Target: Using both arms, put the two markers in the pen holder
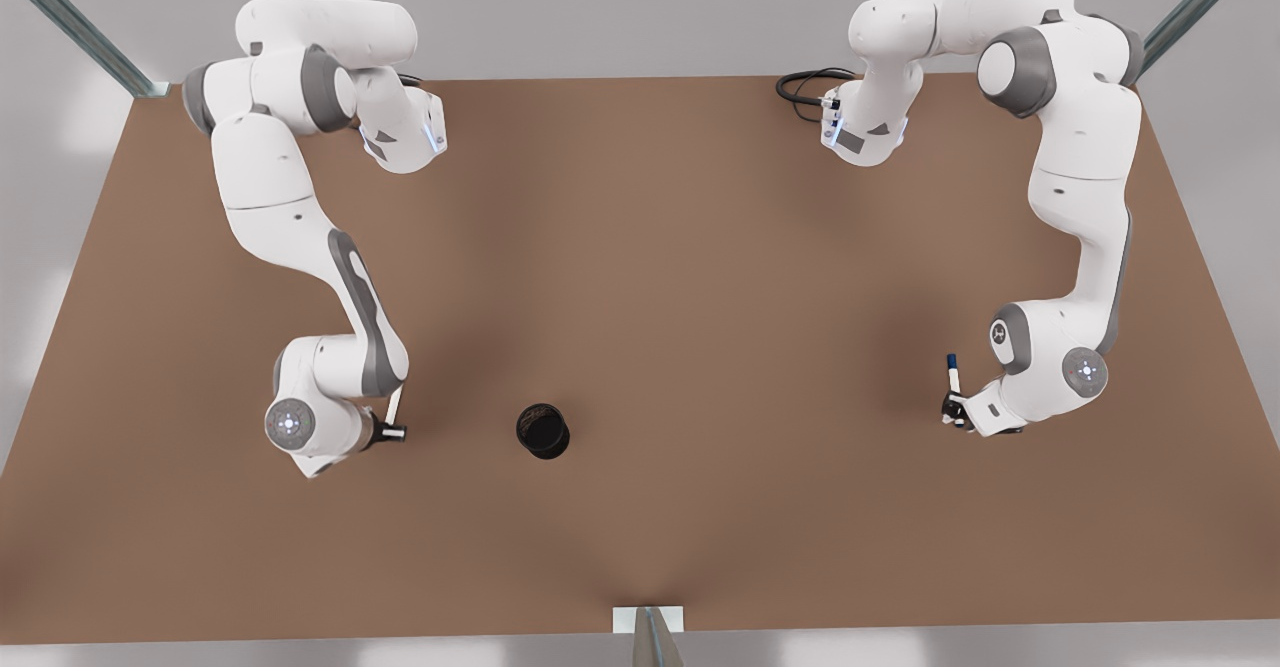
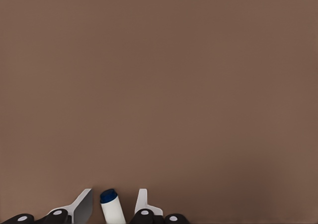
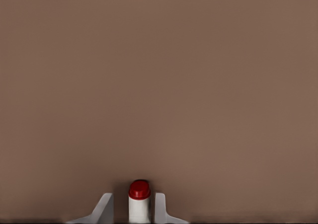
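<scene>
Brown table (image 1: 640, 277), black cable (image 1: 800, 87)

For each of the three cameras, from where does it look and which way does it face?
Front view: high above, facing down on the brown table, pen holder and both whole arms.
Left wrist view: on the left gripper, facing the table past the blue marker.
Right wrist view: on the right gripper, facing the table past the red marker.
Shared: the blue marker also shows at the front view's right.

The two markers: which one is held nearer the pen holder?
The red marker, in the right gripper beside the pen holder; the blue marker, in the left gripper, is farther.
</scene>
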`<action>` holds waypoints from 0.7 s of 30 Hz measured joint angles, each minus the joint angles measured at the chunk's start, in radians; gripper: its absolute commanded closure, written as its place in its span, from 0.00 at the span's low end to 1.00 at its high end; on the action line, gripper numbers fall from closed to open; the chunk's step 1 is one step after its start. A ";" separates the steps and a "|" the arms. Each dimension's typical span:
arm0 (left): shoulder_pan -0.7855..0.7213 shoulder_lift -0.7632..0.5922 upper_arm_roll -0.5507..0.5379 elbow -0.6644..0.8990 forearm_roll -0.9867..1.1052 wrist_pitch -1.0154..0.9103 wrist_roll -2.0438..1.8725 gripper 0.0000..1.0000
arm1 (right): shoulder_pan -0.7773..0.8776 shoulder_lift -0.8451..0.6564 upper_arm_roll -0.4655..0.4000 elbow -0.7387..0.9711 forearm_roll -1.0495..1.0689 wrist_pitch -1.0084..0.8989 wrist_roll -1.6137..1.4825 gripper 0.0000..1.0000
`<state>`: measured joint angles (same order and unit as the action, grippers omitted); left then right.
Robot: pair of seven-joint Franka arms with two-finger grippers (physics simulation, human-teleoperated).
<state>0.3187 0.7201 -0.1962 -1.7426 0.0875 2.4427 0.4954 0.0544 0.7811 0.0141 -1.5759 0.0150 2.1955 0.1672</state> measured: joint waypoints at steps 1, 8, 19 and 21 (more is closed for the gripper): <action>0.000 0.001 0.000 0.000 0.000 0.000 0.006 0.49 | 0.000 -0.003 0.001 -0.011 0.000 0.000 0.004 0.54; 0.000 0.003 0.000 0.000 0.002 0.001 0.034 0.72 | 0.001 -0.019 0.004 -0.030 0.020 0.005 0.008 0.79; -0.012 -0.020 -0.004 0.015 0.010 -0.017 0.026 0.79 | 0.076 -0.212 0.076 0.092 -0.015 0.009 0.023 0.79; -0.019 -0.043 -0.007 0.028 0.010 -0.042 0.018 0.79 | 0.079 -0.236 0.146 0.109 -0.018 0.022 0.025 0.79</action>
<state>0.2997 0.6769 -0.2037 -1.7148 0.0978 2.4003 0.5136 0.1333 0.5452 0.1605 -1.4673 -0.0029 2.2176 0.1923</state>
